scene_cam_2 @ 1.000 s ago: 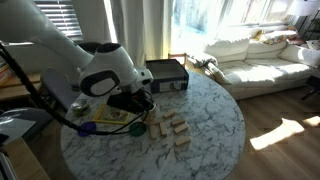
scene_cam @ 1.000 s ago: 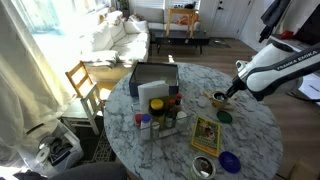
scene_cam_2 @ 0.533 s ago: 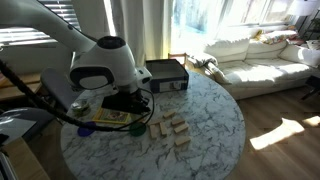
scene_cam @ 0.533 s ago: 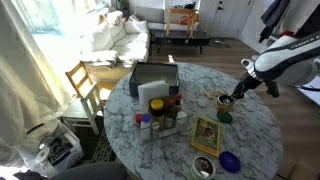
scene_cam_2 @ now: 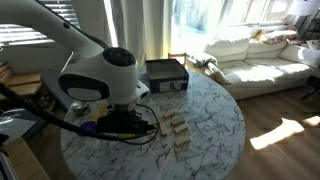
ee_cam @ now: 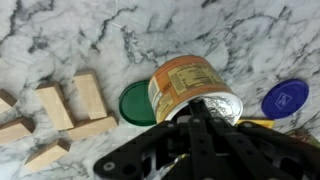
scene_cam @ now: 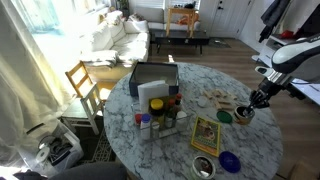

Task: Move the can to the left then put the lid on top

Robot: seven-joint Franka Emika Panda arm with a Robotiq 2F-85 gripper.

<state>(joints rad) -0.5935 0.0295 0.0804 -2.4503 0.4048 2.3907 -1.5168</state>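
The can point(ee_cam: 188, 88) has an orange label and a silvery inside; in the wrist view it is tilted and sits in my gripper point(ee_cam: 192, 108), which is shut on its rim. In an exterior view the can point(scene_cam: 243, 116) is held low over the marble table point(scene_cam: 175, 150) near its edge, under the gripper point(scene_cam: 249, 107). The green lid point(ee_cam: 134, 103) lies flat on the table right beside the can; it also shows in an exterior view point(scene_cam: 225, 117). In an exterior view the arm point(scene_cam_2: 95, 85) hides the can and the lid.
A blue-purple disc point(ee_cam: 285, 97) point(scene_cam: 230, 160) lies near the can. Wooden blocks point(ee_cam: 70, 110) point(scene_cam_2: 175, 130) lie beside the lid. A yellow booklet point(scene_cam: 206, 135), a silvery tin point(scene_cam: 203, 167), a black box point(scene_cam: 152, 80) and bottles point(scene_cam: 160, 118) stand on the table.
My gripper has carried the can from one side of the green lid to the other, toward the table's edge. The lid has not moved.
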